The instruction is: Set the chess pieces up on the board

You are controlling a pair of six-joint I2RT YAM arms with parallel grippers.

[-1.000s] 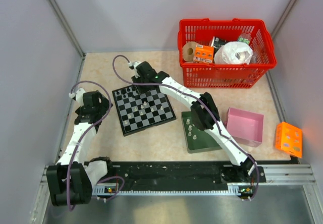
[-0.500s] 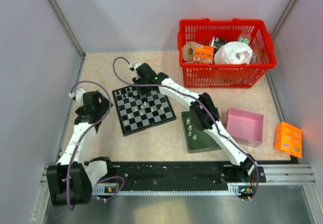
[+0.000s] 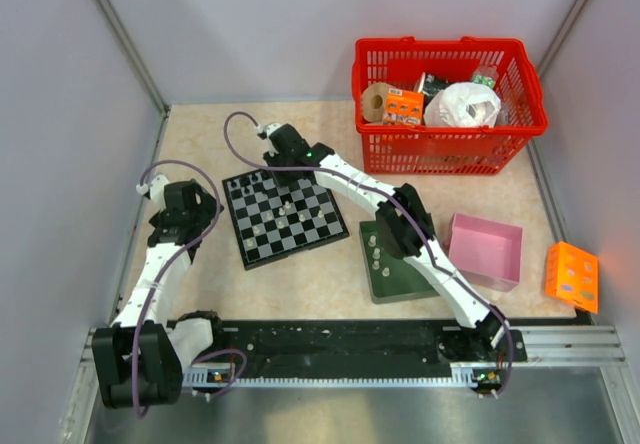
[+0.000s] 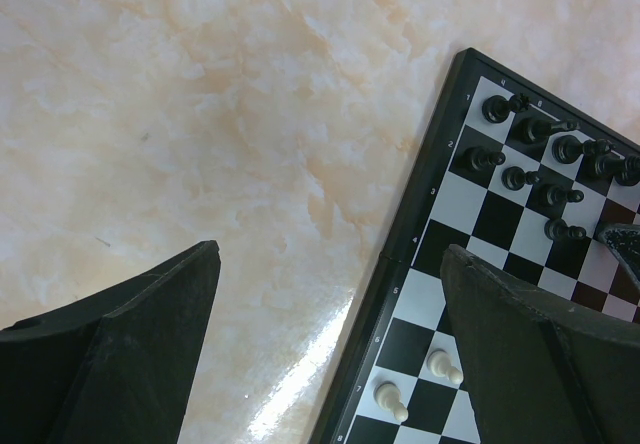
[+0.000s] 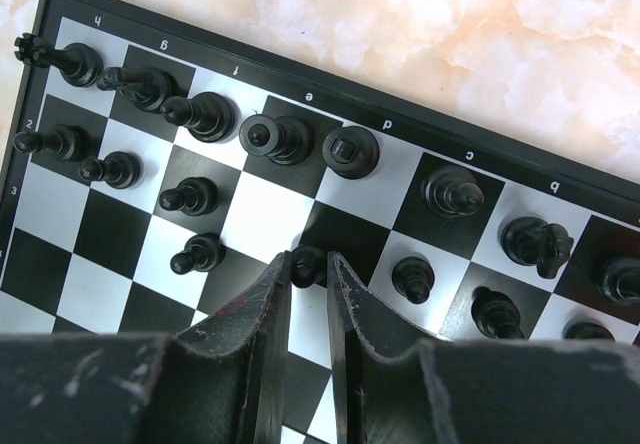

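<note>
Pieces: tiny black chess figurines stand along one end of flat black-and-white checkered board.
Right gripper: fingers nearly together, flanking black pawn; cannot tell whether they touch it.
Left gripper: spread wide above marbled table, beside board.
Tray: dark green rectangular tray holds whitish pieces.
Basket: red plastic basket holds white bag, cardboard roll, orange carton.

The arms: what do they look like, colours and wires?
The left arm and right arm have white links with black joints. A purple cable loops along each. The fingers are black, scuffed wedges; a green light glows near the right wrist.
</note>
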